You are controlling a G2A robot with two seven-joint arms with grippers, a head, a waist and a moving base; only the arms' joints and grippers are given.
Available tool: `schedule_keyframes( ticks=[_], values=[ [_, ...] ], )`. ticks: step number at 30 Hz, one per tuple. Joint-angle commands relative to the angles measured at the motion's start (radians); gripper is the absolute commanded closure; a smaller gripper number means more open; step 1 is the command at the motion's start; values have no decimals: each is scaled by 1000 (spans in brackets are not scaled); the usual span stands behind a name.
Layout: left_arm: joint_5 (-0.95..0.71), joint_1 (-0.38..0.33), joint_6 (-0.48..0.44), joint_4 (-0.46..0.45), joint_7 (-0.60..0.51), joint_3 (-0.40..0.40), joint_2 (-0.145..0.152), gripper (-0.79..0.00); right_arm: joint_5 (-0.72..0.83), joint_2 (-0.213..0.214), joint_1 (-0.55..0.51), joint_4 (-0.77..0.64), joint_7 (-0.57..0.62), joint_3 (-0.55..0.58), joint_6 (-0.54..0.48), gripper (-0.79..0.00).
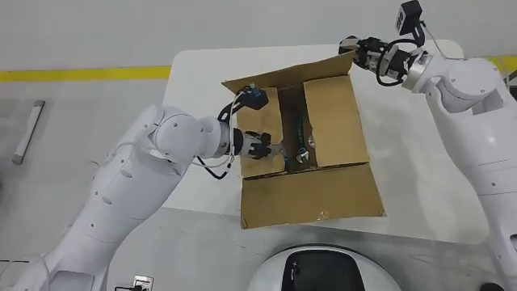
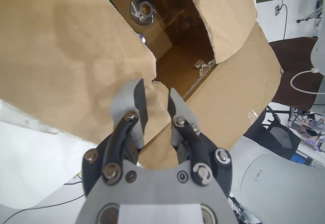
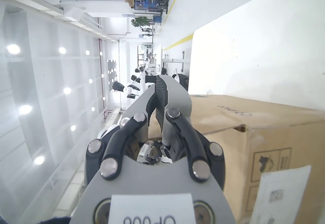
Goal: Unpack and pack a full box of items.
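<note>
A brown cardboard box [image 1: 335, 121] stands on the white table [image 1: 404, 170] with its flaps spread. Through the gap between its inner flaps I see a round metal flange [image 2: 142, 10] and other metal parts [image 1: 302, 153] inside. My left gripper [image 2: 155, 98] is open over the torn near corner of the left inner flap [image 2: 63, 44], one finger on each side of that corner. My right gripper [image 3: 158, 98] is at the far right corner of the box, shut on the corner of the raised far flap [image 3: 254, 118].
The box's near flap [image 1: 311, 196] lies flat toward the table's front edge. Bare table lies right of the box. A yellow floor line [image 1: 81, 73] runs beyond the table at the left, and a grey bar [image 1: 27, 131] lies on the floor.
</note>
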Motion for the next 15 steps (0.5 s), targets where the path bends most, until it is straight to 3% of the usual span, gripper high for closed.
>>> schedule_keyframes(
  ticks=[1, 7, 15],
  values=[
    [-16, -2, -8, -9, -28, -35, 9, -785, -40, 7, -16, -25, 13, 5, -2, 0],
    [-34, 39, 9, -51, -114, -166, 53, -785, -107, 21, -61, -104, 50, 12, -11, 0],
    [31, 162, 62, -125, -209, -366, 125, -785, -235, 36, -125, -204, 87, -11, -17, 0]
  ],
)
